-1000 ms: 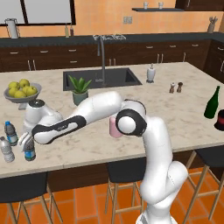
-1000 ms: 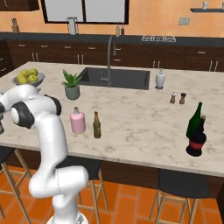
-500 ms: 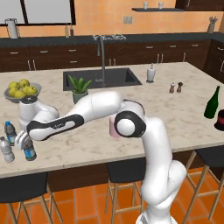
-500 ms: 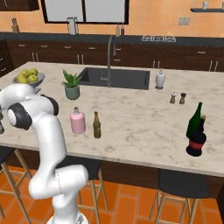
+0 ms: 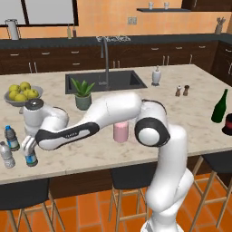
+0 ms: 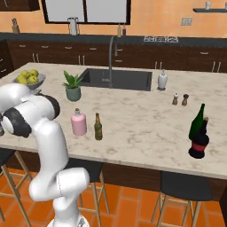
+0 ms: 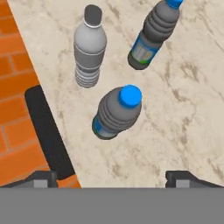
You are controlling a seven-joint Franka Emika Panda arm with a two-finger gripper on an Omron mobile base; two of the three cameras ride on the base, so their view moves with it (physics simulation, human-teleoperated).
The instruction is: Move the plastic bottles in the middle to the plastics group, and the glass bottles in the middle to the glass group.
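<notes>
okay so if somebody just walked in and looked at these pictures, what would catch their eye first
Probably the big white robot arm stretched low across the marble counter toward its left end, where the open gripper hangs over three small water bottles standing close together near the edge. Next, the pink bottle and brown bottle side by side mid-counter, and the green wine bottle far right.

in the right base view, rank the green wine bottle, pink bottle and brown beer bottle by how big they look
1. green wine bottle, tallest, though a dark vessel hides its base.
2. pink bottle, squat but widest of the middle pair.
3. brown beer bottle, about the pink one's height but far slimmer.
</notes>
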